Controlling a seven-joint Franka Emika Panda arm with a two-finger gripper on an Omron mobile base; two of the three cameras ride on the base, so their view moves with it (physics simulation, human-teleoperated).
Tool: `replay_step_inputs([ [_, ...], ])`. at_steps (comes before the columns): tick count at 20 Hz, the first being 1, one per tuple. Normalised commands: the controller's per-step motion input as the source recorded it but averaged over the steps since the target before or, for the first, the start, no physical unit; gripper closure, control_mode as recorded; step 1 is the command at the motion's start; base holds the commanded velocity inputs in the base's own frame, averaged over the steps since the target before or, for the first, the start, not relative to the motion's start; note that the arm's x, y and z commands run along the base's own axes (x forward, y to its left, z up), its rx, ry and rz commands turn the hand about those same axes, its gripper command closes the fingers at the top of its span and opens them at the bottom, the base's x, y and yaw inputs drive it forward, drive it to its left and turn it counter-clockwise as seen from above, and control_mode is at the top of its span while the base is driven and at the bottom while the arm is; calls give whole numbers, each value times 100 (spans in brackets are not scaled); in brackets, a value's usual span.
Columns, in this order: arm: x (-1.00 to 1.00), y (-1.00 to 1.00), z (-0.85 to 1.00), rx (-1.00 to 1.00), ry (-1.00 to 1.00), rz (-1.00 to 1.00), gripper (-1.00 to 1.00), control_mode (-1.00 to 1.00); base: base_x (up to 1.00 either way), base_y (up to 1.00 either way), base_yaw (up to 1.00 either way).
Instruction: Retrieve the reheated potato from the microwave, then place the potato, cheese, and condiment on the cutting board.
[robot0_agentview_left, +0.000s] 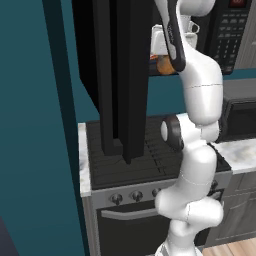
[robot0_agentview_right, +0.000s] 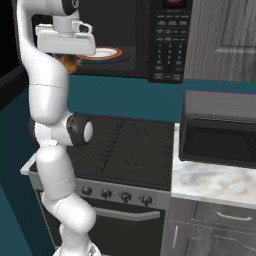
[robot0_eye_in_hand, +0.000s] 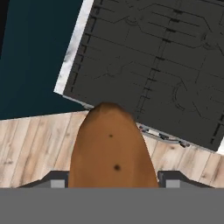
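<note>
The gripper (robot0_eye_in_hand: 112, 181) is holding the potato (robot0_eye_in_hand: 111, 148) between its two fingers (robot0_eye_in_hand: 57, 180), the jaws standing partly open around the tan-brown lump, which is filling the gap between them in the hand view. In the right base view the potato (robot0_agentview_right: 69, 62) is peeking out orange-brown below the white hand, just in front of the open microwave (robot0_agentview_right: 150, 40), whose door (robot0_agentview_left: 117, 75) is swinging out wide to the left. Inside the microwave a white plate (robot0_agentview_right: 102, 53) with a red rim is sitting near the front edge of the cavity floor. Below, the black stove (robot0_agentview_right: 125, 147) is lying between marbled counter edges, with a dark grey box appliance (robot0_agentview_right: 220, 130) standing on the counter (robot0_agentview_right: 210, 182) to the right
</note>
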Motion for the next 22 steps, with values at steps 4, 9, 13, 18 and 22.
replay_step_inputs([
  [4, -64, -13, -86, 3, -46, 1, 100, -100, 0, 0, 0],
  [9, -70, -14, -82, 2, -49, 3, 100, -100, 0, 0, 0],
  [13, -54, -19, -76, 1, -56, 3, 100, -100, 0, 0, 0],
  [18, 0, -19, -36, 3, -15, -1, 100, -100, 0, 0, 0],
  [22, 8, -15, -3, 3, 16, -3, 100, -100, 0, 0, 0],
])
